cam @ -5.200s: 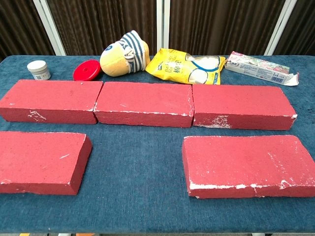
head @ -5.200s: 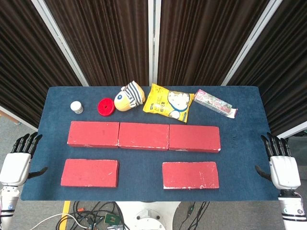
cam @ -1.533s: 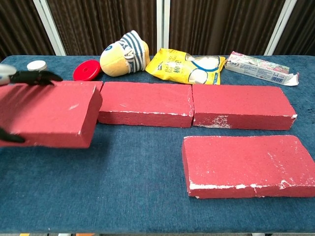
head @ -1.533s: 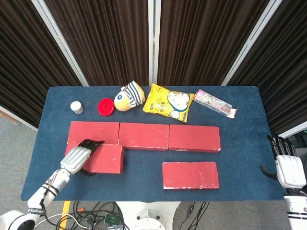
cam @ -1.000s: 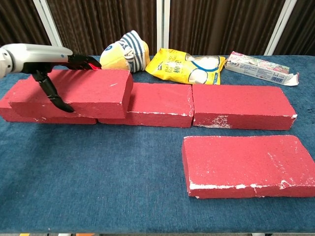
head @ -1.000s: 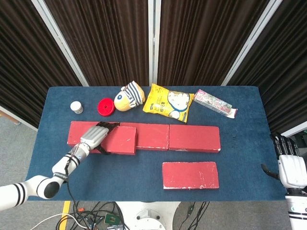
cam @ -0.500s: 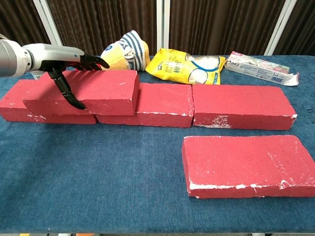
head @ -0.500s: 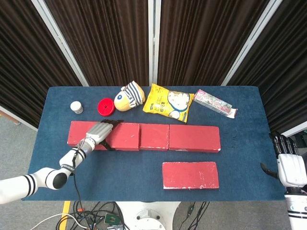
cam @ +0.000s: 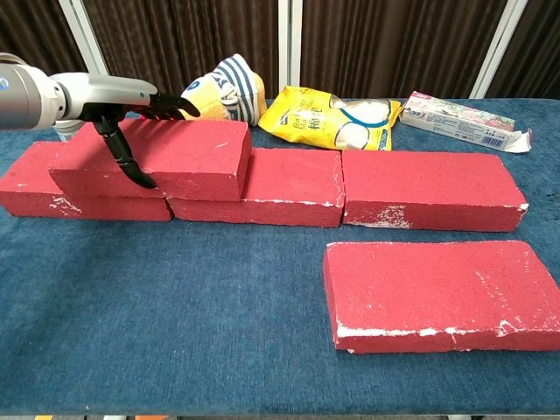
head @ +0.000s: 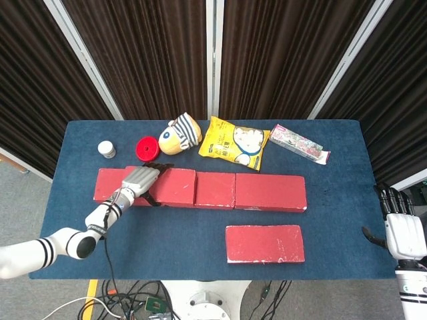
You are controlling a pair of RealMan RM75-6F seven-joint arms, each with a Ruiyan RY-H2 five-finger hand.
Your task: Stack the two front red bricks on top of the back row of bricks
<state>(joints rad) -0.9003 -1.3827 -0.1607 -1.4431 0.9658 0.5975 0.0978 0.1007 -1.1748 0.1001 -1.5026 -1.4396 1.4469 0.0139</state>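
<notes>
Dark pleated curtains with pale uprights close off the far side, and a blue-covered table (head: 333,213) fills the middle.

From the head view, three red bricks lie end to end as the back row (head: 267,192), running left to right. The left hand (head: 139,180) is clamped on a carried brick (head: 170,187) that sits on top of the row, straddling the joint between the left and middle bricks. The second front brick (head: 265,243) lies alone nearer the robot, right of centre. The right hand (head: 400,230) hangs off the table's right edge holding nothing, fingers apart. Along the far edge are a small white jar (head: 106,149), a red lid (head: 147,148), a striped plush toy (head: 180,133), a yellow snack bag (head: 234,142) and a flat packet (head: 299,143).

From the chest view, the left hand (cam: 122,109) grips that brick's left end, fingers over the top far edge and thumb down the near face. The brick (cam: 175,157) looks slightly askew, and whether it rests fully on the row I cannot tell.

To finish this step well, I would square its long edges with the row beneath, settle it flat, then open the fingers gently and lift the hand straight away without dragging it.
</notes>
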